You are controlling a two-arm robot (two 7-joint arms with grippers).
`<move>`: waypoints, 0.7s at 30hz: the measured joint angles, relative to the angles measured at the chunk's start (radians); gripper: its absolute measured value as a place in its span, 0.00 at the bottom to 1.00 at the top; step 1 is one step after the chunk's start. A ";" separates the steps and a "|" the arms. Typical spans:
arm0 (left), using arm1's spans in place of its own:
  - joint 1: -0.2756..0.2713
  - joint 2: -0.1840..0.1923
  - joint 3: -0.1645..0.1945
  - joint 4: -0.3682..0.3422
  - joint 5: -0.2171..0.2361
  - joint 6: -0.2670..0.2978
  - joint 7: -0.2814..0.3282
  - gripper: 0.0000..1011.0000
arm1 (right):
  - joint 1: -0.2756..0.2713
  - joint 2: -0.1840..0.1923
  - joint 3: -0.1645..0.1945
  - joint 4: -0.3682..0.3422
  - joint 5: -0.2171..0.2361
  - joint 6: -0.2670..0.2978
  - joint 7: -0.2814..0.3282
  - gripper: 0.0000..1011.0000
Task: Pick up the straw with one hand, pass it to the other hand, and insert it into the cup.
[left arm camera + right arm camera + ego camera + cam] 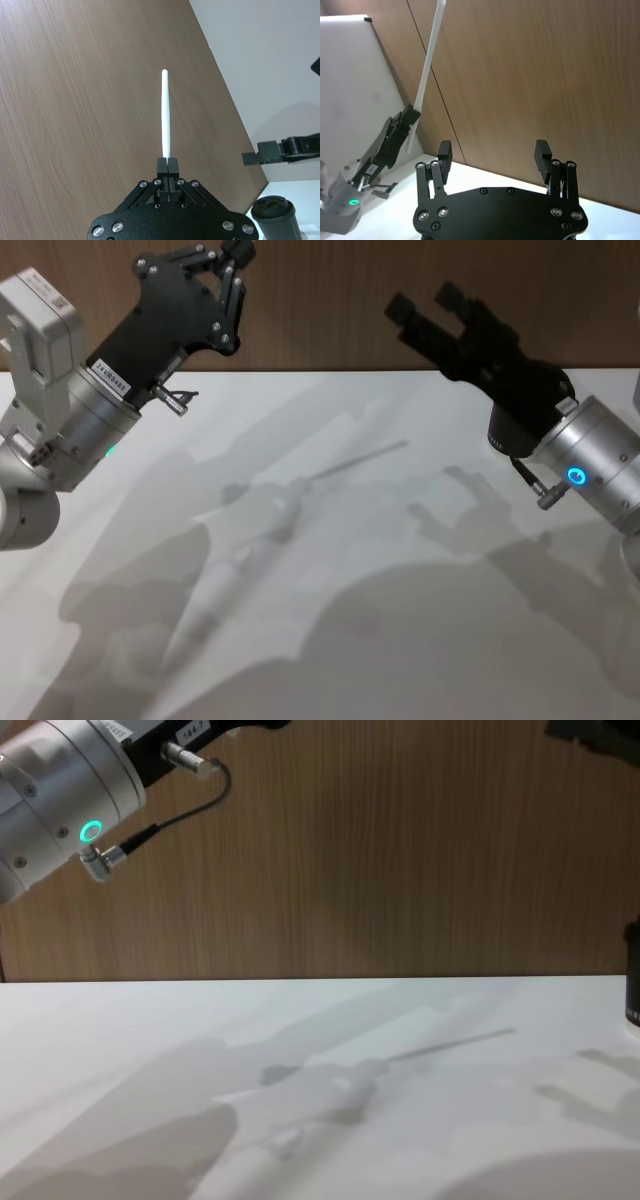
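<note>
— Left gripper (167, 162) first, since it sits closest to the lens. Its fingertips are pressed together on the low end of the straw (165, 115). That straw pokes straight out from them, up in the air before the wooden wall (75, 100) and well clear of the table (300, 640).

— And the right gripper (493, 150)?

— Jaws wide apart, nothing in them, facing the straw across a gap. I'd say the handover is the step at hand.

— How would you do it well?

— Come in square so the straw runs between the right fingers, and take it on the bare length beyond the left fingertips. Leave a good free end for the cup (272, 212). Close fully before the left lets go, because a skewed pinch could tilt or drop something so thin.

— Where's the cup?

— Dark, lidded, standing on the table on the right arm's side. I can't tell if the lid has a hole.
</note>
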 joint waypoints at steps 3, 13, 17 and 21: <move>0.000 0.000 0.000 0.000 0.000 0.000 0.000 0.01 | 0.016 -0.001 -0.001 0.006 0.017 0.012 0.007 0.99; 0.000 0.000 0.000 0.000 0.000 0.000 0.000 0.01 | 0.069 -0.007 -0.009 0.016 0.079 0.061 0.028 0.99; 0.000 0.000 0.000 0.000 0.000 0.000 0.000 0.01 | 0.086 -0.011 -0.014 0.017 0.099 0.077 0.032 0.99; 0.000 0.000 0.000 0.000 0.000 0.000 0.000 0.01 | 0.103 -0.016 -0.020 0.017 0.120 0.094 0.037 0.99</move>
